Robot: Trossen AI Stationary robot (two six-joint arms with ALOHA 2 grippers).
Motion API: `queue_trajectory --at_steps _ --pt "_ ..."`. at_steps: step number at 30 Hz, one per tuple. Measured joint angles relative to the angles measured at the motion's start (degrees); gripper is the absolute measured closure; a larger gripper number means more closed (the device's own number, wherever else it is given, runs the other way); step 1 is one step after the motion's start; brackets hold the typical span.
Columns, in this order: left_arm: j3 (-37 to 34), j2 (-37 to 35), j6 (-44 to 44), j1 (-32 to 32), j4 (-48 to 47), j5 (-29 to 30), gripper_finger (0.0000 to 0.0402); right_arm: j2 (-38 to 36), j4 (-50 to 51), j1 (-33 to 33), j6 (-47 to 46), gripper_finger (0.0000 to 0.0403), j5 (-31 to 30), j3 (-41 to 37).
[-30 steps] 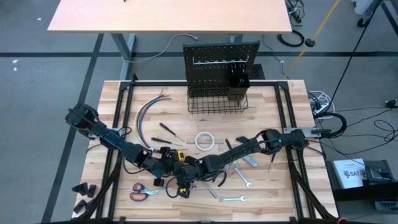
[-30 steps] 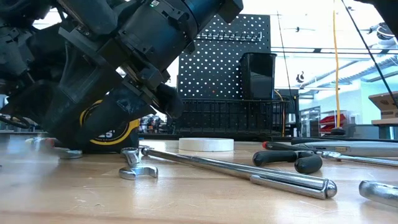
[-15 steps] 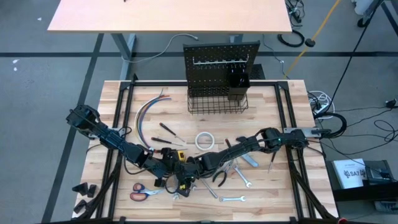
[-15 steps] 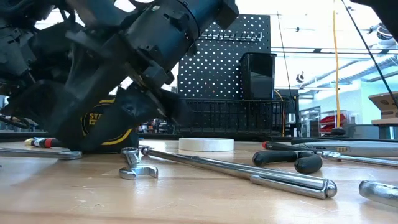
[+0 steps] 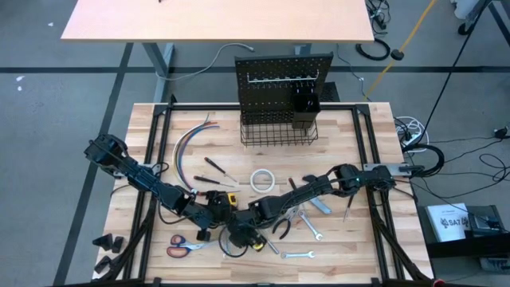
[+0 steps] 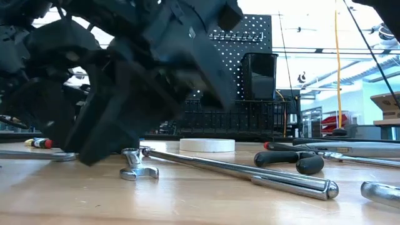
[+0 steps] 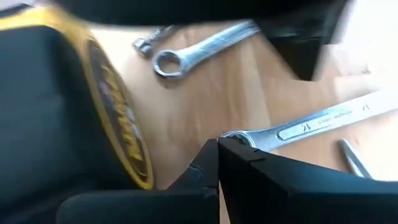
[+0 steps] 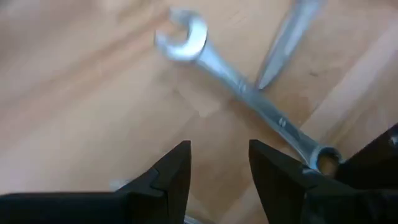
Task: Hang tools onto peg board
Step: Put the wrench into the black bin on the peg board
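Lower centre, the right gripper (image 5: 249,237) stands half open, empty, over wrenches (image 8: 242,87) (to grab one); left gripper (image 5: 213,217) shut.

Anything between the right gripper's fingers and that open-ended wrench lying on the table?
Nothing visible stands between them. The right gripper hangs open over bare wood, and the wrench lies just ahead of it. A second silver shaft meets the wrench's handle with its tip, so it may shift if the wrench is lifted.
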State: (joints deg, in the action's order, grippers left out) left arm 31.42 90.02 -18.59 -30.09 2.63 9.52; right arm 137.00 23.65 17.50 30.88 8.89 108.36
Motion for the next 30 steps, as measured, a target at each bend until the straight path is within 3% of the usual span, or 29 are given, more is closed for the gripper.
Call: queue_trajectory --at_steps 4,11,14,21,30 --pt "0.02 0.00 0.59 -0.11 0.47 -1.85 0.0400 0.10 0.30 -0.11 12.12 0.0250 0.12 -0.10" --pt "-0.04 0.07 1.66 -0.18 3.97 -3.35 0.0400 0.12 -0.35 -0.04 20.15 0.0250 0.13 -0.10" --pt "-0.04 0.10 1.27 -0.11 4.74 -3.49 0.0400 0.10 -0.05 0.32 21.23 0.0250 -0.86 -0.10" --pt "0.14 0.17 -1.11 0.34 6.67 -1.59 0.0400 -1.03 6.81 1.50 17.94 0.0250 -10.42 0.21" --pt "2.56 -4.98 -5.31 0.29 2.34 -2.67 0.0400 -3.05 11.59 1.57 18.28 0.0250 -7.63 0.47"
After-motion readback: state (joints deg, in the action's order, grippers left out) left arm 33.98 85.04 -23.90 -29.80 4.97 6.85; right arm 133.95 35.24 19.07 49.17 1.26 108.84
